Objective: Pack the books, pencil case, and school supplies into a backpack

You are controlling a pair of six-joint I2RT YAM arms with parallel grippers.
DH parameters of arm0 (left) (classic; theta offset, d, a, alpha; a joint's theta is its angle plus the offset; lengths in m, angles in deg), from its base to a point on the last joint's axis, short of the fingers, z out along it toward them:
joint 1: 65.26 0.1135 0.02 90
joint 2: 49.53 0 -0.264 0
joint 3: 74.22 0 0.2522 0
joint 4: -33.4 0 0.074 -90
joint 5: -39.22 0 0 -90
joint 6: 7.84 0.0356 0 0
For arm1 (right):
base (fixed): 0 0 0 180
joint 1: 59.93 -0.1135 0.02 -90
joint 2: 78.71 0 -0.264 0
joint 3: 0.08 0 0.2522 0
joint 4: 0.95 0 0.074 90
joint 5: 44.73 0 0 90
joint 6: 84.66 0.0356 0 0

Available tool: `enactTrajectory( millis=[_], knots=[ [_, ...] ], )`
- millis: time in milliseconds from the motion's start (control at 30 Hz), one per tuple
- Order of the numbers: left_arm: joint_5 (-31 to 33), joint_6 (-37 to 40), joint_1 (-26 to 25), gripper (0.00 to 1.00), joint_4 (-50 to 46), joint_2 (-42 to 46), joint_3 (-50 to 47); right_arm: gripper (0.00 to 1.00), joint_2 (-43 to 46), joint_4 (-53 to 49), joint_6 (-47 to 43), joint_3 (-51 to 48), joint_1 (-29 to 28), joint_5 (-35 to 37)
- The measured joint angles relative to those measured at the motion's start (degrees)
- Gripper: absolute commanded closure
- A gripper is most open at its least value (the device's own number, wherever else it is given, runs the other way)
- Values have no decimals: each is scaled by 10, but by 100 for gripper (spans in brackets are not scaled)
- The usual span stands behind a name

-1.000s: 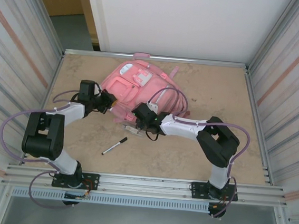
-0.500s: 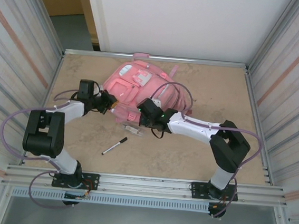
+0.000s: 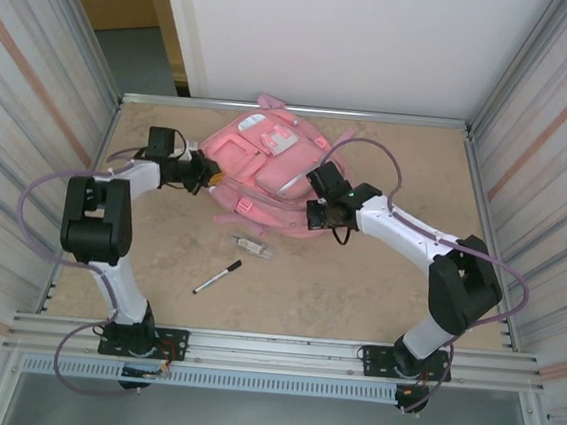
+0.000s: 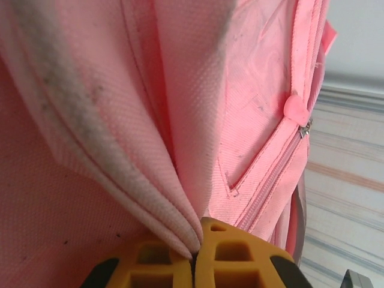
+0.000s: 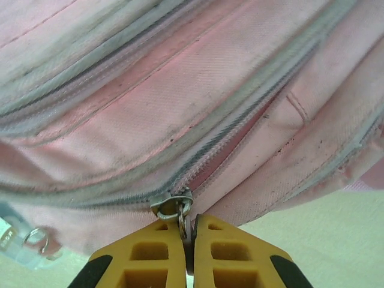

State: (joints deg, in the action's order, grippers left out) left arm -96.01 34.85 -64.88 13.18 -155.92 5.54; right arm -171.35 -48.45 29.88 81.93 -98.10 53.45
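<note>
Pink fabric backpack [image 3: 268, 161] lies far-centre on the desk [image 3: 386, 293], soft and floppy, I judge; my left fingers [image 4: 240, 264] pinch a fabric fold [image 4: 171, 192], my right fingers [image 5: 150, 258] its metal zip pull [image 5: 179, 209].

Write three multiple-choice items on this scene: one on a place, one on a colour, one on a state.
1. Where does the marker lie?
A) on the table, apart from the backpack
B) on top of the backpack
C) between a gripper's fingers

2. What colour is the zip track on the backpack?
A) black
B) grey
C) yellow

3. What is the right gripper doing?
A) open above the table
B) shut on the marker
C) shut on the zip pull

Answers:
1 A: the top view shows it on bare table, clear of the backpack.
2 B: the right wrist view shows grey teeth and tape.
3 C: its fingers pinch the metal pull.
</note>
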Motion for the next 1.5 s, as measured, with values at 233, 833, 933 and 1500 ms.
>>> enactTrajectory(
  millis=[233, 833, 933, 1500],
  knots=[
    [-8, 59, 8, 63, -34, -120, 158, 100, 4, -30, -68, 36, 13, -56],
    [209, 1, -210, 41, -39, 202, -101, 100, 0, -90, -87, 90, -8, -153],
    [241, -31, -251, 41, -28, 203, -104, 100, -9, -87, -87, 90, -16, -164],
    [326, -73, -284, 100, -3, 196, -104, 100, -37, -85, -119, 91, 1, -217]
  ],
)
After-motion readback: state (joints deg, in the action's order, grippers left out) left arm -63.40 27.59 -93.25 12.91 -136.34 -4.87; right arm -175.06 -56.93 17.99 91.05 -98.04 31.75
